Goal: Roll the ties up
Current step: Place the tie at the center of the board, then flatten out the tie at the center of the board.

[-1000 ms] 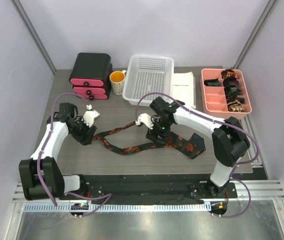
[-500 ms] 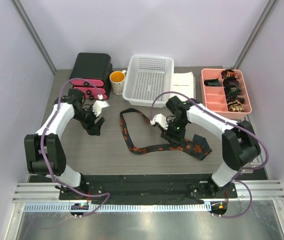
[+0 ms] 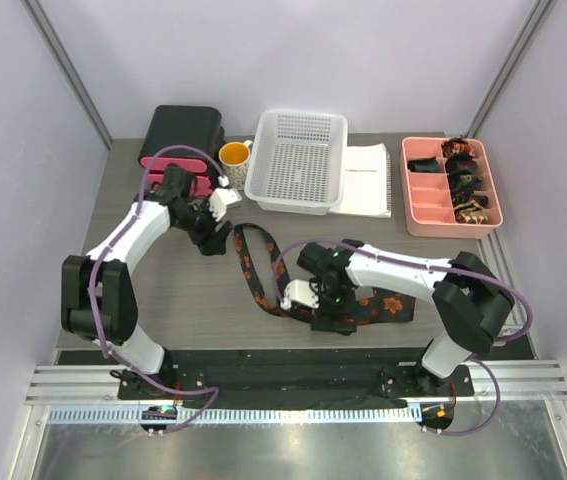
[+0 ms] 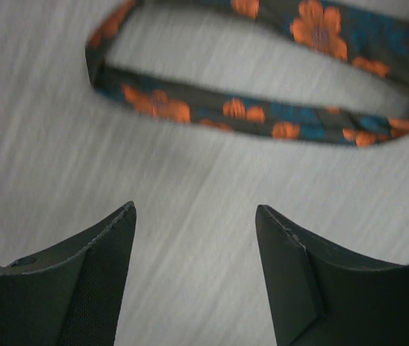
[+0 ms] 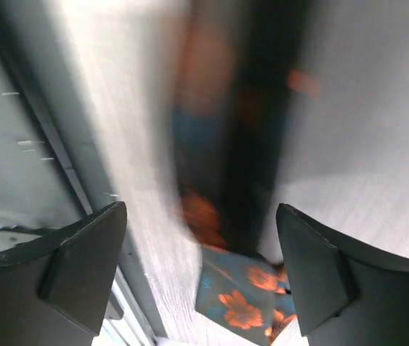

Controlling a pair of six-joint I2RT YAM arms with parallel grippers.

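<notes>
A grey wood-grain table (image 3: 163,290) stands in a booth of pale lilac walls (image 3: 23,150), with slanting metal struts in the far corners and a black base plate and a ribbed metal rail (image 3: 523,380) along the near edge. The loose tie (image 3: 248,265) lies flat near the middle of the table, looping far-left and running right along the near side. The left gripper (image 4: 195,207) hovers just beside the loop's far end, jaws apart with only bare table between them. The right gripper (image 5: 201,207) is over the tie's near stretch, fingers wide apart; that view is blurred. Along the far edge stand a black-and-pink drawer box (image 3: 181,135), a yellow mug (image 3: 234,160), a white basket (image 3: 298,190), a paper sheet (image 3: 366,180) and a pink tray (image 3: 423,190) holding rolled ties (image 3: 463,180).
</notes>
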